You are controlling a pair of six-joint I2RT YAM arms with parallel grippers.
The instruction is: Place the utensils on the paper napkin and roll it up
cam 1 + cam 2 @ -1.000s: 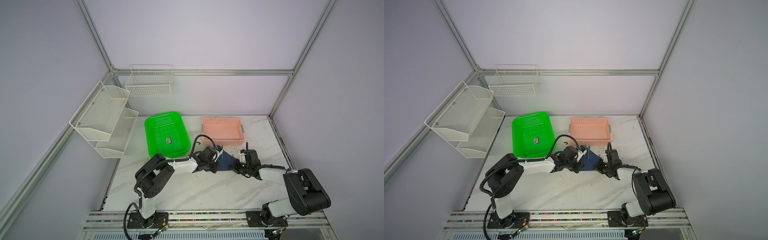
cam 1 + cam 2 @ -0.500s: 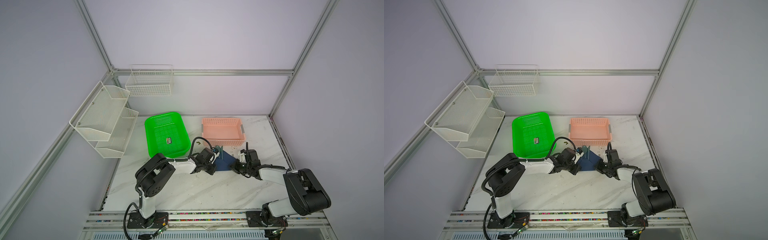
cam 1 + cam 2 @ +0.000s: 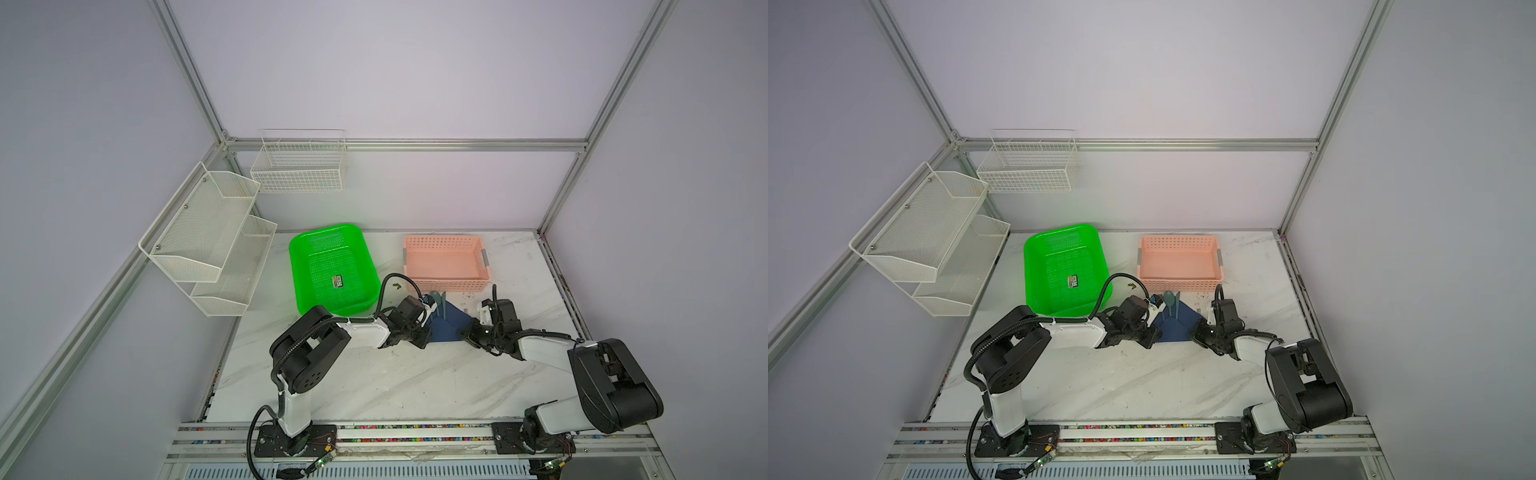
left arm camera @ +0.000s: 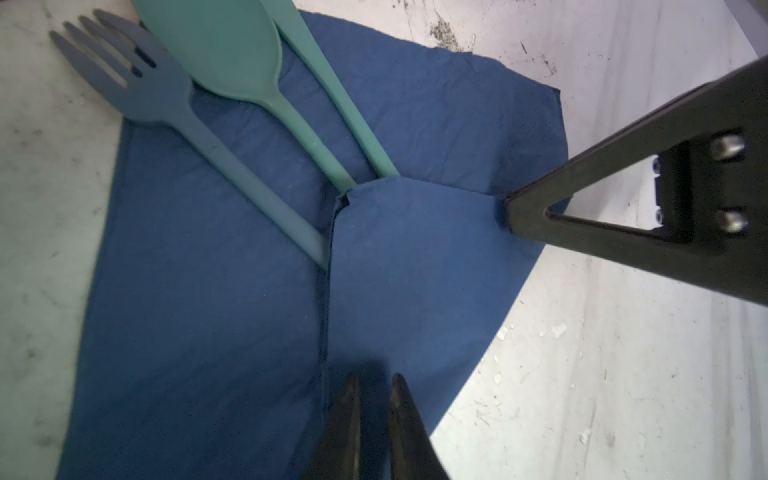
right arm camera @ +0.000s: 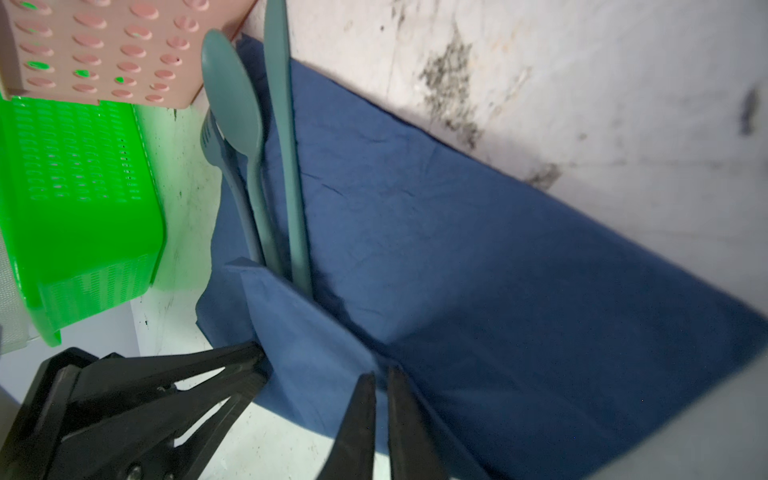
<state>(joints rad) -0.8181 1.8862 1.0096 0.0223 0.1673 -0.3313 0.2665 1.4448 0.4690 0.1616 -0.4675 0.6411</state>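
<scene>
Napkin [image 3: 446,328]: lying mid-table, just near of the pink basket [image 3: 444,286], its folded-over near corner hiding the handle ends of the utensils [image 4: 237,54]; one piece is running out of frame. Left gripper [image 4: 376,380] and right gripper [image 5: 381,374]: jaws nearly together, each pinching that fold, contact hard to make out.

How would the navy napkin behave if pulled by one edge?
Probably floppy: the paper napkin shows wrinkles and a flap folded over the fork handle. Likely light and thin, so it may slide on the smooth table.

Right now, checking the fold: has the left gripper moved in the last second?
Yes: the left gripper shifted slightly left in a top view, away from the pink basket.
</scene>
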